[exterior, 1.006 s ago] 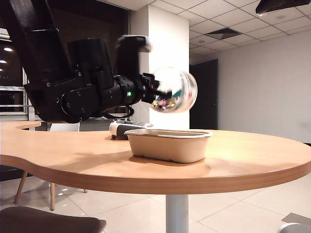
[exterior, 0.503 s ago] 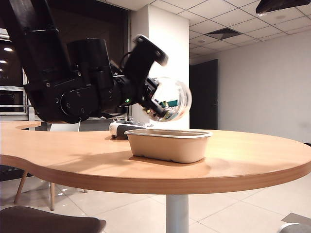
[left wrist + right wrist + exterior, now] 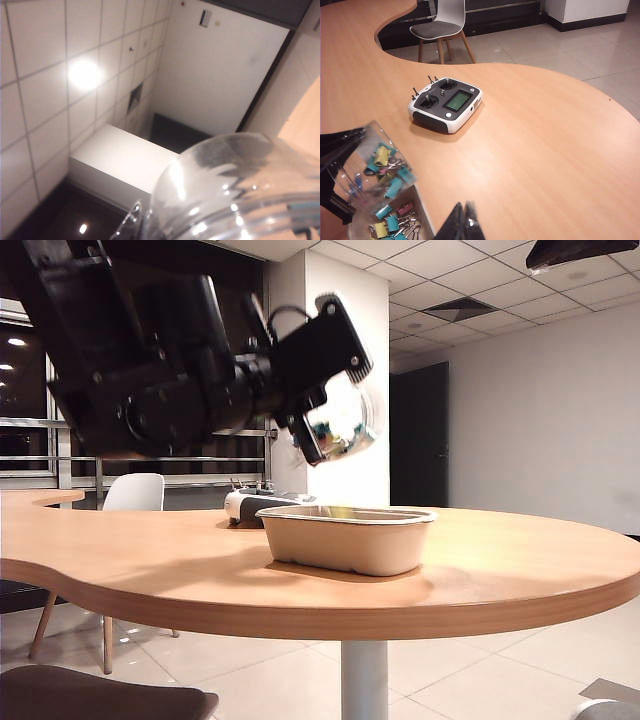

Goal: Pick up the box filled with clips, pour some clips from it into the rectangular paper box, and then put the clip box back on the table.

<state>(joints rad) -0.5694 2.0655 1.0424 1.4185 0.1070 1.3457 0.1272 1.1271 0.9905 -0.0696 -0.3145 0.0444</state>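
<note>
The box filled with clips (image 3: 340, 425), a clear round jar, hangs tilted above the rectangular paper box (image 3: 345, 540), a beige tray on the table (image 3: 480, 580). My left gripper (image 3: 312, 428) is shut on the jar, its wrist rolled over. In the right wrist view the jar (image 3: 372, 167) leans over the tray (image 3: 424, 214), with coloured clips (image 3: 387, 162) inside it and more clips (image 3: 392, 222) lying in the tray. The jar's clear wall (image 3: 235, 195) covers the lower right of the left wrist view, which faces the ceiling. My right gripper (image 3: 465, 223) is shut and empty, hovering over the table beside the tray.
A white and black remote controller (image 3: 446, 104) lies on the table behind the tray, also seen from the exterior view (image 3: 243, 508). A white chair (image 3: 442, 22) stands off the table's curved edge.
The left wrist has rolled over and risen a little, tipping the jar from level to mouth-down above the tray. The right gripper has kept still.
</note>
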